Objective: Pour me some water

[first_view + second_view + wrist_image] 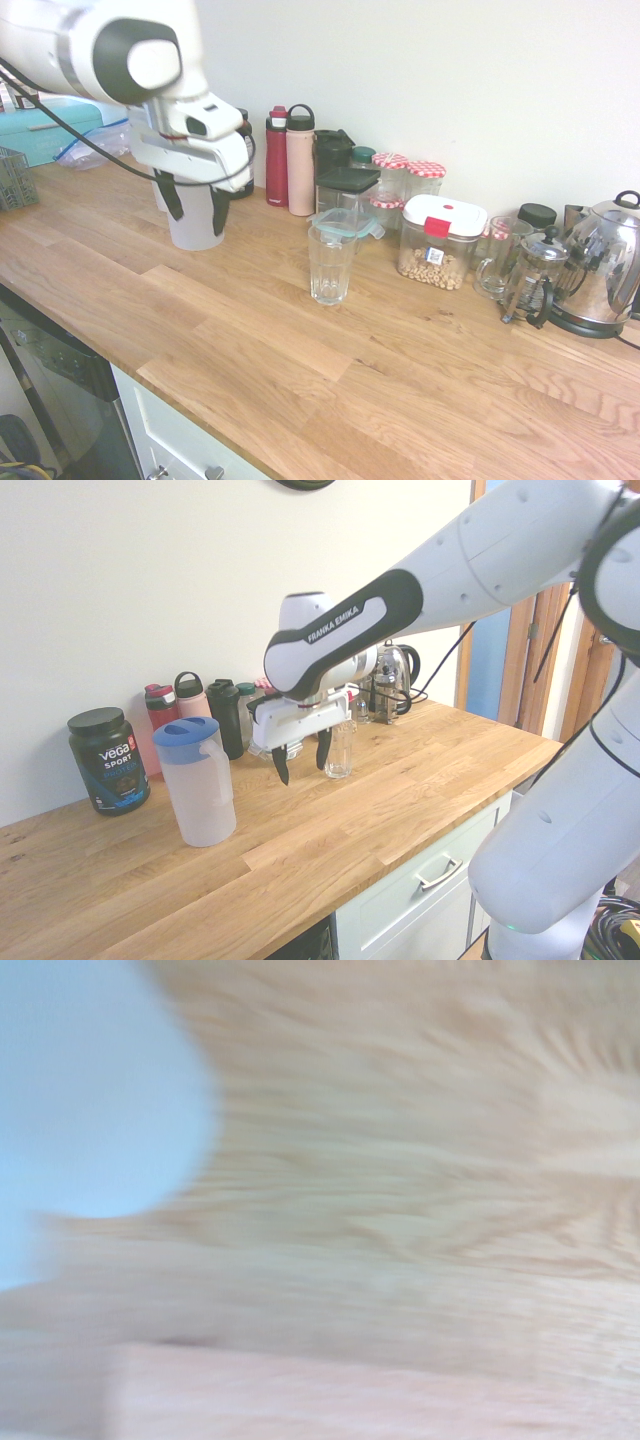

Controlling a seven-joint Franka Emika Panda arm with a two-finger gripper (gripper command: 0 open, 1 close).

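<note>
The gripper (299, 760) hung wide open and empty above the counter (330, 830), between the pitcher (198, 785) and the glass (340, 748), touching neither. Bare wood lay beneath it out to the front edge. Water could not be made out.

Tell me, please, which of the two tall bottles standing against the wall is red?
The red bottle, on the pitcher's side of the pair. Its neighbour, the pink bottle with a black loop cap, stands beside it, toward the black-lidded container.

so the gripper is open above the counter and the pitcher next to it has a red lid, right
Not quite: the lid is blue, not red. The second exterior view shows the gripper open above the counter, beside the frosted pitcher with its blue lid.
</note>
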